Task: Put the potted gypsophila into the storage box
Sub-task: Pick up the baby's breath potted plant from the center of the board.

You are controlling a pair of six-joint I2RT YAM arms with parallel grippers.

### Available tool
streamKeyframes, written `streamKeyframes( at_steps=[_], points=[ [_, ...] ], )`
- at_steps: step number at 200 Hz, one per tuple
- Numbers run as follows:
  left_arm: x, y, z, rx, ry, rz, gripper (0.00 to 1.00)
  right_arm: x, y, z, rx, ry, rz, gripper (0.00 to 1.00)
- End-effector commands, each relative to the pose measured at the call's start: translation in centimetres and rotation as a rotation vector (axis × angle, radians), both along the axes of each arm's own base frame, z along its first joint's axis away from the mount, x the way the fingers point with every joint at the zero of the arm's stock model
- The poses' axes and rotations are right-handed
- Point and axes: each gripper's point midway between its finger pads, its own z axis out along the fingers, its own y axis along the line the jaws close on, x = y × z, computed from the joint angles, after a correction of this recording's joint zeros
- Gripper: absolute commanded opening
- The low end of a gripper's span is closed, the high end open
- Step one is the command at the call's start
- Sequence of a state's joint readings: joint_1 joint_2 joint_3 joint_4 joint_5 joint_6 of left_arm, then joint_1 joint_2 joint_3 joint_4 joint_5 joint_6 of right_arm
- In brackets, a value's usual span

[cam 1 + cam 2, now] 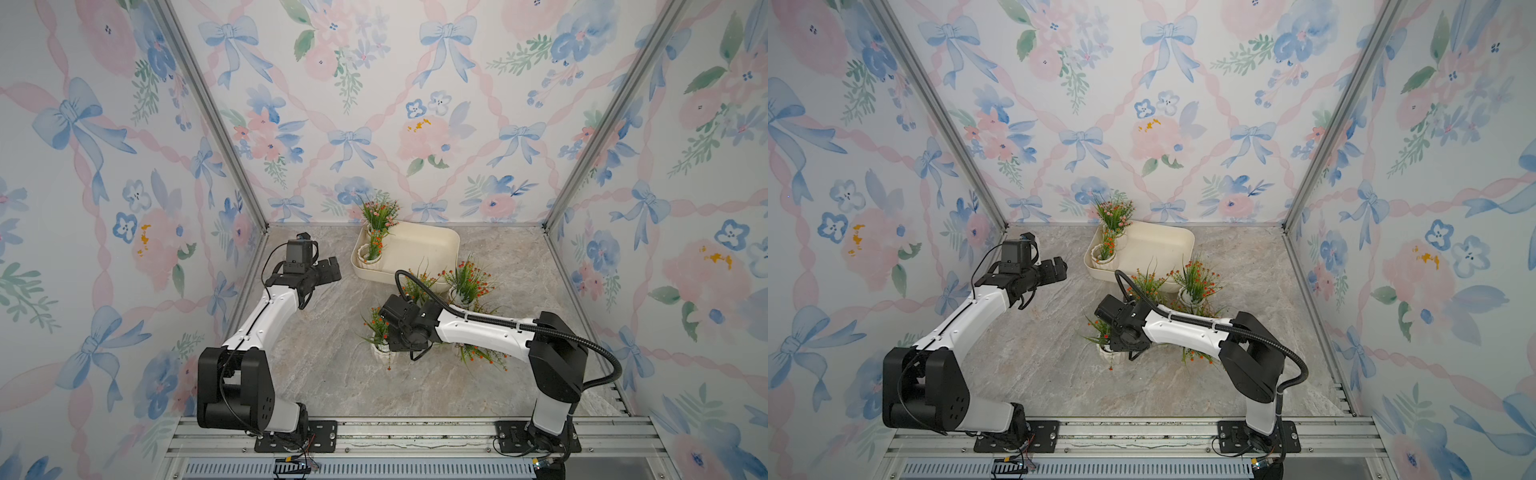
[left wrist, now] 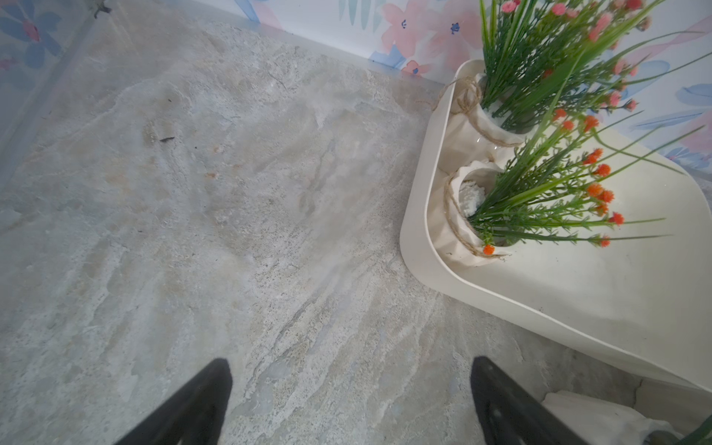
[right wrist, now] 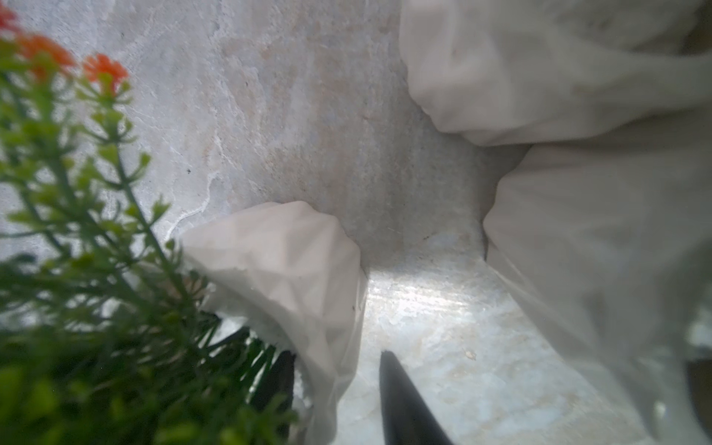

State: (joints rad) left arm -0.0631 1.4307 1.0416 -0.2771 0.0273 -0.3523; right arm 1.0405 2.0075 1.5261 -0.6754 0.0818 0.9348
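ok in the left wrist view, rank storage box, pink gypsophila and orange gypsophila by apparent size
1. storage box
2. pink gypsophila and orange gypsophila: about alike; the frame cuts off the pink one, so unranked

The claw [image 3: 335, 356] straddles the wall of a white pot [image 3: 285, 262]: one finger [image 3: 279, 379] is inside among green sprigs [image 3: 96, 308], the other just outside, not touching. Orange blossoms [image 3: 104, 71] show at ten o'clock, and two blurred pots [image 3: 558, 77] at two o'clock, on the marble bench [image 3: 289, 96].
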Motion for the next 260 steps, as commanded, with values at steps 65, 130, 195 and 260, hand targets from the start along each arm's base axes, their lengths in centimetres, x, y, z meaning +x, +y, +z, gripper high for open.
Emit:
streamKeyframes(
  at_steps=[65,130,195,260],
  points=[
    [-0.1,0.2,-0.8,0.009,0.016,-0.005,0.98,0.3,0.3,-2.0,-0.038,0.029,0.017,0.35],
    [-0.1,0.3,-0.8,0.011,0.016,-0.002,0.98,0.2,0.3,-1.7,-0.037,0.019,0.028,0.23],
    [-0.1,0.2,-0.8,0.01,0.017,-0.003,0.98,0.2,0.4,-0.4,-0.052,-0.008,0.052,0.21],
    [-0.2,0.2,-0.8,0.009,0.015,-0.006,0.98,0.3,0.5,0.6,-0.073,-0.032,0.075,0.14]
  ],
)
